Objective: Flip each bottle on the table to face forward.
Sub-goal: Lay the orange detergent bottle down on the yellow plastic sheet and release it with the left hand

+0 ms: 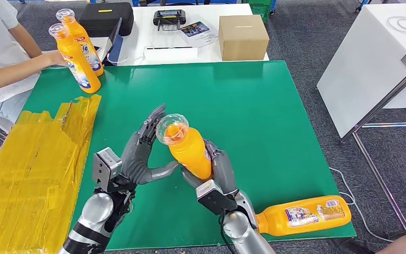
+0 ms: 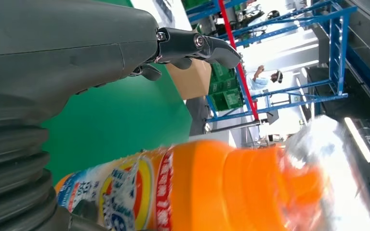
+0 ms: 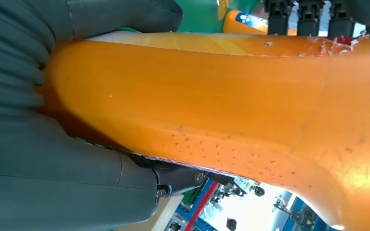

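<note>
While our right hand point(image 1: 214, 172) grips the orange plastic bottle with a clear cap point(image 1: 187, 148) above the green table point(image 1: 254, 106) | our left hand point(image 1: 140, 153) is spread beside it, holding nothing | two bottles point(image 1: 79, 50) stand at the far corner, labels showing | one bottle point(image 1: 304, 214) lies at the near edge, not yet stood up.

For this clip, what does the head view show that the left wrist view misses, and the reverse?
Head view alone: the right hand gripping the held orange bottle, a lying bottle at the mat's near edge, two bottles by a person's arm. Left wrist view alone: the held bottle's printed label, blue racking. Both: that bottle, the green mat, the open left hand, the cardboard box.
</note>
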